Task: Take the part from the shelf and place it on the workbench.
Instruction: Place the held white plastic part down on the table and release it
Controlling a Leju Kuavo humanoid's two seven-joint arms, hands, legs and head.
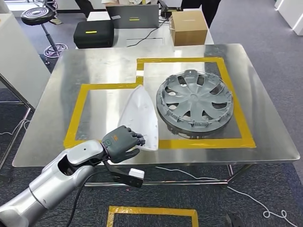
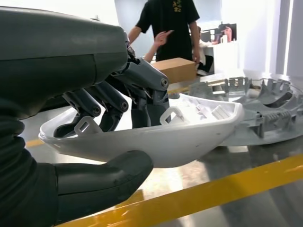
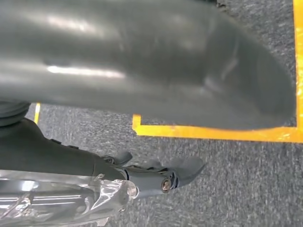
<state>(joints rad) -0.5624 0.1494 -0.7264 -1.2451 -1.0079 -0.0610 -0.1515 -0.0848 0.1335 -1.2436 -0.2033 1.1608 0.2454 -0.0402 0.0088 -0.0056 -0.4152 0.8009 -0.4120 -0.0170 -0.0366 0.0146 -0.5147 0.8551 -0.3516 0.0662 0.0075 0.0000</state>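
**Mia:** Where is the white part (image 1: 141, 118)?

**Ben:** It lies on the shiny metal workbench (image 1: 107, 75), near the front edge; it sits inside the yellow tape lines (image 1: 80, 101); its front end hangs a bit above the metal in the left wrist view.

**Mia:** Who holds it?

**Ben:** The left hand (image 1: 121, 143) holds it at the front end; the dark fingers (image 2: 107, 97) reach inside the white shell and the thick thumb (image 2: 107, 182) is under it.

**Mia:** What is next to it?

**Ben:** A grey wheel cover (image 1: 194, 101) lies just beside it, toward the robot's right; a brown box (image 1: 188, 27) and a black case (image 1: 93, 33) sit on the table behind.

**Mia:** And the right hand (image 3: 157, 175)?

**Ben:** It hangs over the grey carpet (image 3: 232, 179) by some yellow tape; I cannot tell if it is wide or closed.

**Mia:** Anyone else?

**Ben:** A person in a black shirt (image 2: 171, 23) stands past the box.
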